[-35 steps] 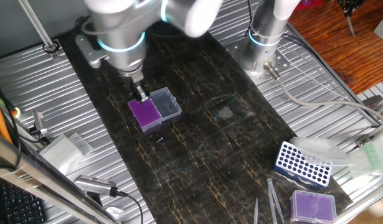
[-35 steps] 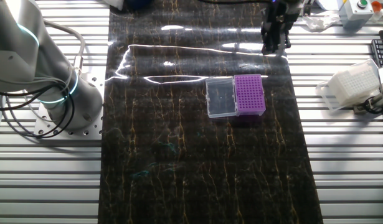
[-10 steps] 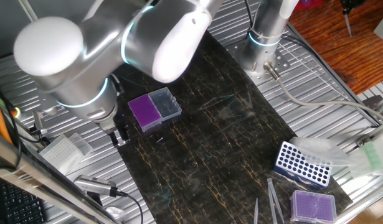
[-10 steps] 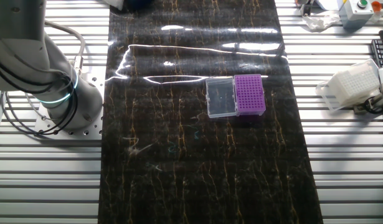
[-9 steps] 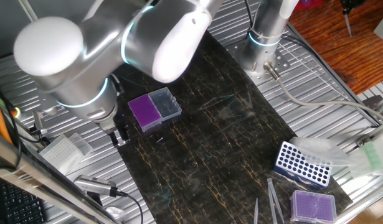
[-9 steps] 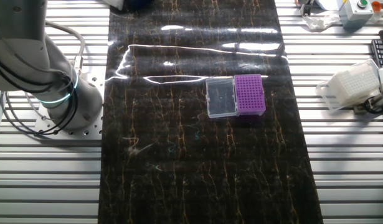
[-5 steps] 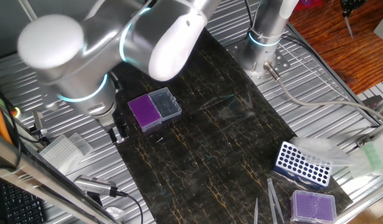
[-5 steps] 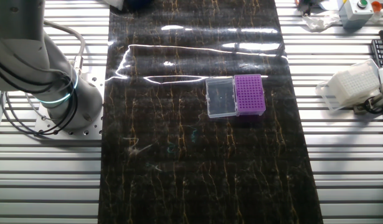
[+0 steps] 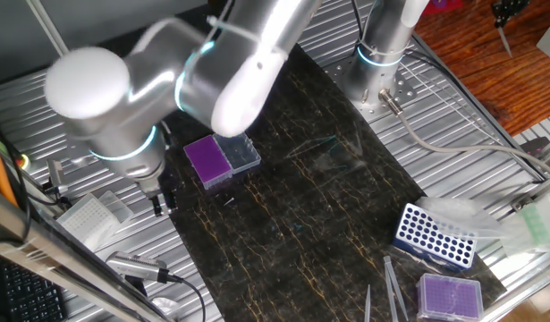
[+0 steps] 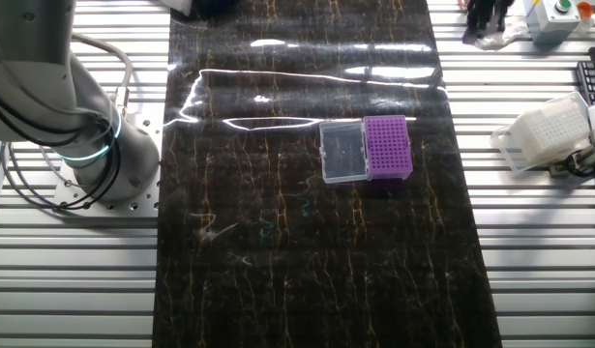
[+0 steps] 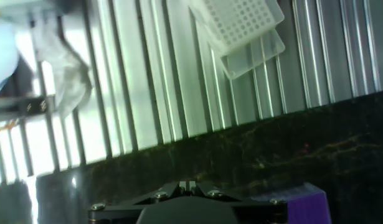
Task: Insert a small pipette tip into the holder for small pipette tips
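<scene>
The holder for small pipette tips (image 9: 207,161) lies on the black mat, its purple gridded top beside its clear lid panel (image 9: 244,152). It also shows in the other fixed view (image 10: 387,147), and one purple corner shows in the hand view (image 11: 303,200). My gripper (image 9: 161,204) hangs off the holder's left, at the mat's edge over the ribbed metal table. It is at the top edge of the other fixed view (image 10: 485,21). In the hand view its fingertips (image 11: 187,185) are pressed together. The small pipette tip lies on the mat just in front of the holder.
A white tip box (image 9: 91,215) lies on the ribbed table near the gripper and shows in the hand view (image 11: 241,25). A blue rack (image 9: 435,234), a purple box (image 9: 449,295) with its clear lid closed and grey tweezers (image 9: 393,288) sit at the mat's near right. The arm's base (image 10: 79,126) stands at the back right.
The gripper has left the holder, where it was 3.5 s ago, and gone to the mat's left edge. In the last second it shifted slightly further off the mat. The holder has not moved.
</scene>
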You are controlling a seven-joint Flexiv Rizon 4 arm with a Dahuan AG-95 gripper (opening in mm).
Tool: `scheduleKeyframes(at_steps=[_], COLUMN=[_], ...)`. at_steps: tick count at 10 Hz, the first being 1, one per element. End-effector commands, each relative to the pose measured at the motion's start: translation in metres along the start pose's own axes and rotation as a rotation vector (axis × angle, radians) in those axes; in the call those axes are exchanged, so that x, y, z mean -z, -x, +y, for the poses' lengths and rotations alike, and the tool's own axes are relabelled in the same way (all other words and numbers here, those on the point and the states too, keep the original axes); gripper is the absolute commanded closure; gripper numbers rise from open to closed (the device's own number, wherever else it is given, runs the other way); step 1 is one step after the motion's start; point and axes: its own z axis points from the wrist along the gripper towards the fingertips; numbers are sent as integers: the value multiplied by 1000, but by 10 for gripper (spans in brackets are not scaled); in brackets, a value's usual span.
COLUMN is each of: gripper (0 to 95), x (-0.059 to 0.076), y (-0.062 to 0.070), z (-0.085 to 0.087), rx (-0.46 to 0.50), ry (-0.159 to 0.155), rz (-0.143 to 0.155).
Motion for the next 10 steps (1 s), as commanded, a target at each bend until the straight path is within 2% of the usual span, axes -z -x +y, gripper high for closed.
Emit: scheduleKeyframes(at_steps=[1, 3, 4, 5, 6, 10], gripper=[950, 950, 950, 950, 950, 950], x=[-14, -29, -35, -36, -38, -63], y=[0, 1, 2, 2, 2, 2], z=[-3, -3, -3, -3, -3, -3], rx=[29, 69, 80, 83, 72, 32], ry=[-1, -1, 5, 26, 29, 32], rz=[15, 32, 69, 98, 103, 101])
